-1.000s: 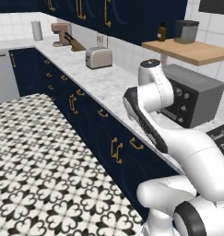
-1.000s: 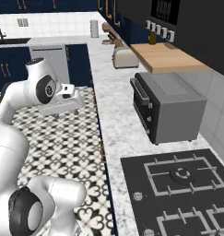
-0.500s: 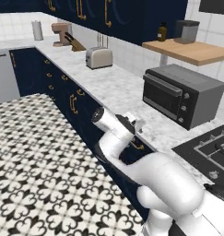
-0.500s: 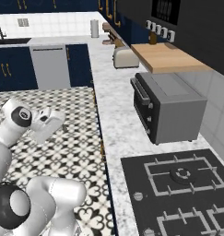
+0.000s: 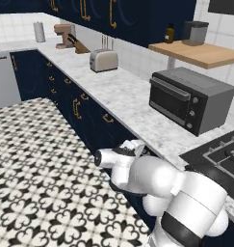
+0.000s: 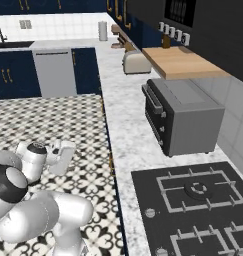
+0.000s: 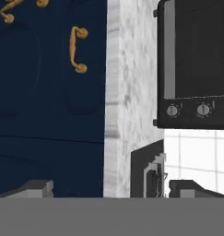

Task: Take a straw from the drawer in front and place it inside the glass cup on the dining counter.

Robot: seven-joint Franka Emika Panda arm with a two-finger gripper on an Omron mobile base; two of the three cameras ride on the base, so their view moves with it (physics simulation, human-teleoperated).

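In the hand view my gripper (image 7: 115, 188) is open, its two dark fingertips (image 7: 37, 188) far apart with nothing between them. It faces a shut navy drawer (image 7: 83, 99) with a curved brass handle (image 7: 76, 48), a short way off and just under the marble worktop's edge (image 7: 127, 92). This view is rolled, so the worktop lies to the right. From the base the arm is folded low, with the hand (image 5: 132, 144) close to the cabinet fronts. The same hand (image 6: 65, 150) hangs over the patterned floor. The straw is hidden. The glass cup and the dining counter are out of view.
A grey toaster oven (image 5: 190, 99) and a toaster (image 5: 103, 60) stand on the marble worktop (image 5: 133, 96). A black hob (image 6: 193, 200) lies at the near end. A wooden shelf (image 6: 180, 62) hangs above. Open tiled floor (image 5: 36, 159) spreads left of the cabinets.
The arm has swung down from above the worktop and folded low. The hand now sits at drawer height facing the cabinet fronts. The gripper has stayed open.
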